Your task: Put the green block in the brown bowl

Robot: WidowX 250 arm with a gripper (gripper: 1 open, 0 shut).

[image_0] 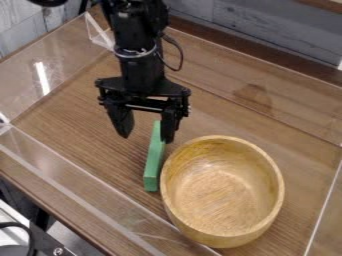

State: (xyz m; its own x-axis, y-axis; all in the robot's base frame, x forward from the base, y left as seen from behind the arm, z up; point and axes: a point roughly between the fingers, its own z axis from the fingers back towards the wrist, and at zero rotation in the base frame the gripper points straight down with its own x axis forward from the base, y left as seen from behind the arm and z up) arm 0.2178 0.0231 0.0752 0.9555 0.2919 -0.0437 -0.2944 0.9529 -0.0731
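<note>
The claw (144,127) is hanging wide open and empty above the far end of the green block (155,161), pointing straight down with one finger on each side of the bar, apparently so that it can close across the narrow width. The green block is lying flat on the wooden table (80,130), its long side running just beside the rim of the brown bowl (225,190), which is sitting empty, so the transfer should need only a short carry.

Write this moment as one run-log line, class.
tool: open, pointing down over far end of green block | green block: flat on table, beside brown bowl, not gripped | brown bowl: empty
</note>
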